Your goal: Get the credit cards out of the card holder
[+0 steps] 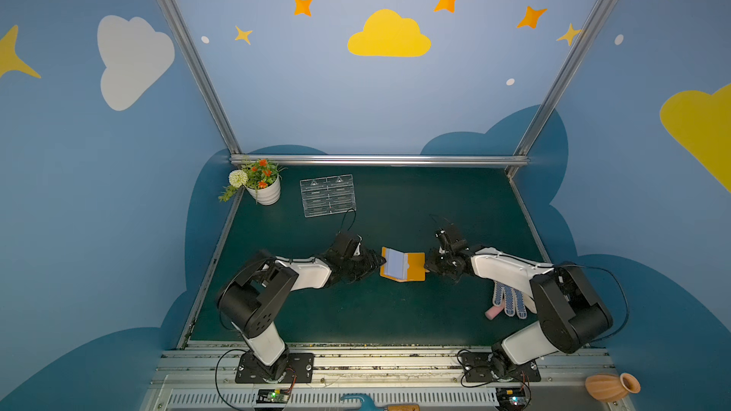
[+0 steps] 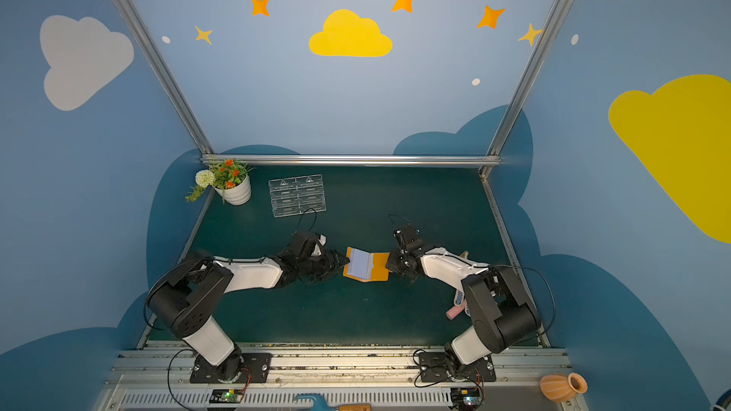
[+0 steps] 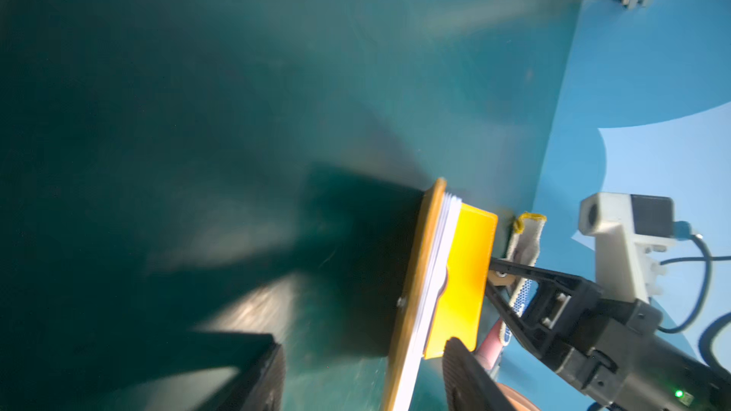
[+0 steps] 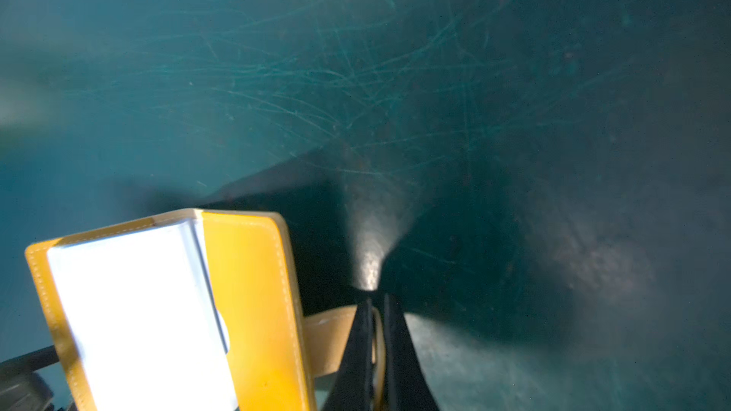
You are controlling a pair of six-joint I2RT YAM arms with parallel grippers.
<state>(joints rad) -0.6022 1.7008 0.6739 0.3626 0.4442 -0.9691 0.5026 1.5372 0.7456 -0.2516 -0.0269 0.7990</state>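
Two arms meet at the middle of the dark green desk (image 1: 356,310), one on each side of the task item.

1. Task item. The orange-yellow wallet-like card holder (image 1: 413,266) lies open on the desk between the arms, as both top views show (image 2: 379,266). Its stack of clear plastic sleeve pages (image 1: 395,262) rests over the half nearer the left arm. The pages look pale and washed out (image 4: 138,318), so I cannot tell what they contain.

2. Left fingers (image 3: 265,373). I see them standing apart at a moderate gap. In the left wrist view, the near cover edge and the page stack (image 3: 431,270) run between the two fingers. I cannot tell whether either finger touches the cover. In a top view, the tips (image 1: 375,260) sit at the holder's left edge.

3. Right fingers (image 4: 399,349). They are pressed together on the tan snap tab (image 4: 328,334), which projects from the holder's right cover. The left wrist view shows the same pinch from the opposite side (image 3: 514,268).

4. Other items.
- A clear acrylic tiered stand (image 1: 327,195) sits at the far left of the desk.
- A white ribbed pot of artificial flowers (image 1: 265,191) stands beside the stand, in the corner.
- A white knit glove with blue dots (image 1: 510,300) lies partly under the right arm, touching a small pink block (image 1: 493,312).
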